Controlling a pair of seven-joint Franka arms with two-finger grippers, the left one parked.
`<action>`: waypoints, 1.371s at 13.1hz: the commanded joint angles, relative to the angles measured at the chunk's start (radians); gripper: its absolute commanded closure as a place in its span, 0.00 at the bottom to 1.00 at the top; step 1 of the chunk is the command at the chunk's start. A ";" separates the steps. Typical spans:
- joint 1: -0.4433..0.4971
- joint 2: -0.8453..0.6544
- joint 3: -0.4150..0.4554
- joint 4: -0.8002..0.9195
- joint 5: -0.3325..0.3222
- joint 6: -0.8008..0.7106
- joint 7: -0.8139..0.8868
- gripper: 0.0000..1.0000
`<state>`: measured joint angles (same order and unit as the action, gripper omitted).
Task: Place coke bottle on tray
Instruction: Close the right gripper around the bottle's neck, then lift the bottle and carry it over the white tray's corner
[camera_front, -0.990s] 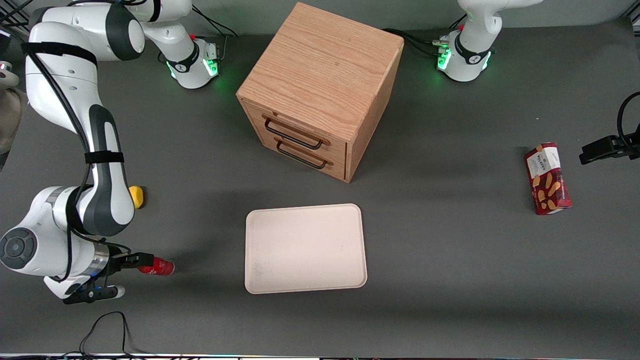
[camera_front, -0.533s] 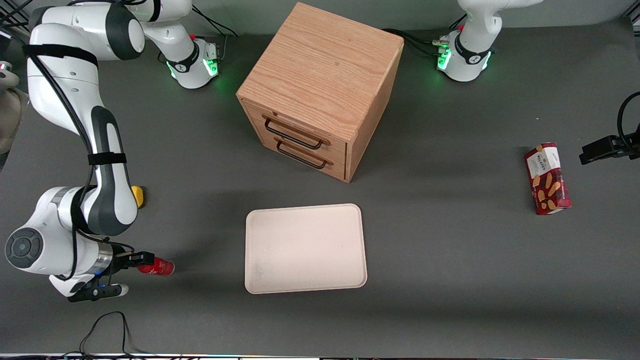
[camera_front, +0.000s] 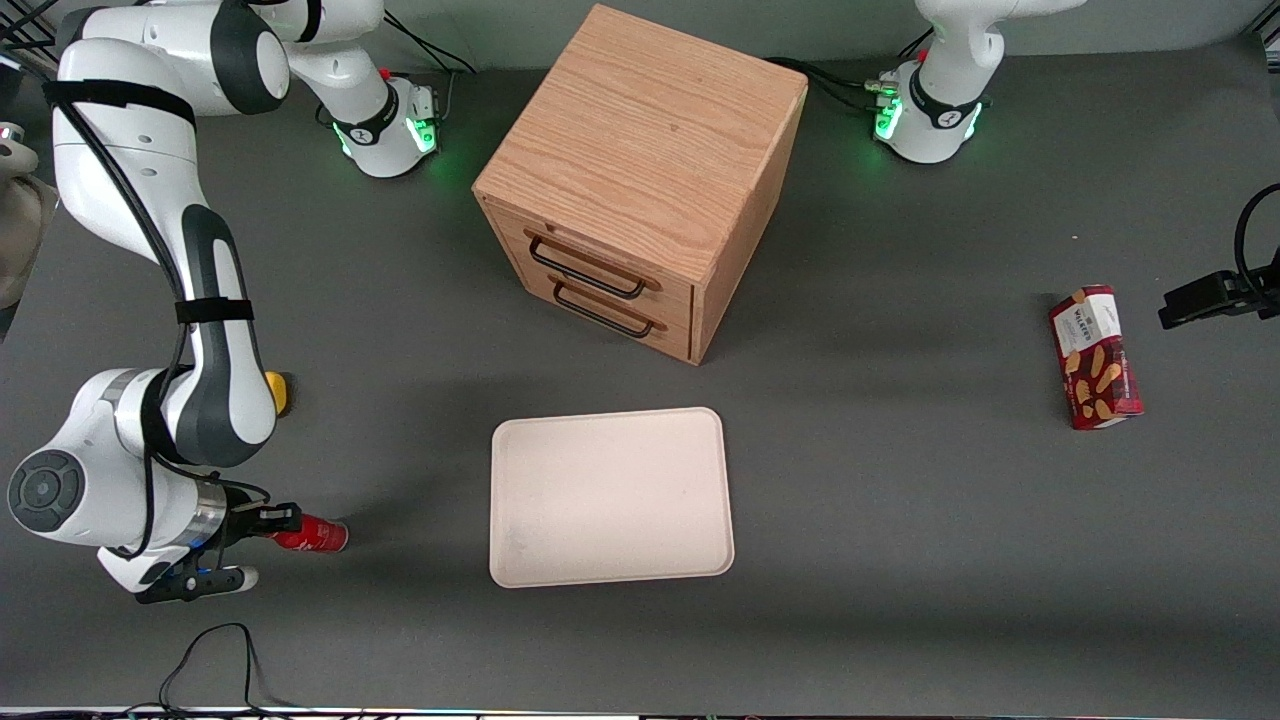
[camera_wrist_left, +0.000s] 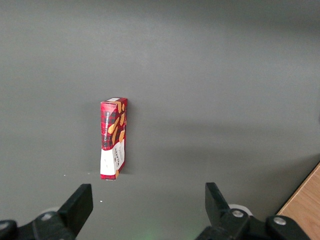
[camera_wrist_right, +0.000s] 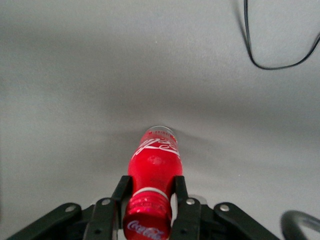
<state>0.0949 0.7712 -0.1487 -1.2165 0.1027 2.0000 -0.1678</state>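
The coke bottle (camera_front: 318, 536), small, glossy red with white lettering, stands upright on the grey table toward the working arm's end, cap pointing at my gripper. In the right wrist view the bottle (camera_wrist_right: 154, 167) has its neck between the two black fingers (camera_wrist_right: 122, 192), which press on it from both sides. My gripper (camera_front: 283, 520) (camera_wrist_right: 149, 186) is well above the table, shut on the bottle's neck. The cream-white tray (camera_front: 610, 495) lies flat and bare near the table's middle, apart from the bottle, in front of the cabinet.
A wooden two-drawer cabinet (camera_front: 640, 175) stands farther from the front camera than the tray. A yellow lump (camera_front: 276, 392) lies beside the working arm. A red biscuit box (camera_front: 1094, 357) (camera_wrist_left: 113, 137) lies toward the parked arm's end. A black cable (camera_front: 205, 655) (camera_wrist_right: 272, 55) loops near the table's front edge.
The working arm's wrist has shifted slightly and the fingers have drawn in on the bottle's neck. The bottle has stayed in nearly the same spot on the table.
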 joint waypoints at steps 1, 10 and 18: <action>0.022 -0.090 -0.003 -0.029 0.005 -0.018 -0.010 0.97; 0.074 -0.156 0.058 0.302 -0.087 -0.510 0.083 0.97; 0.074 -0.106 0.449 0.365 -0.311 -0.425 0.338 0.89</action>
<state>0.1765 0.6179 0.2513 -0.8865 -0.1834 1.5314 0.1369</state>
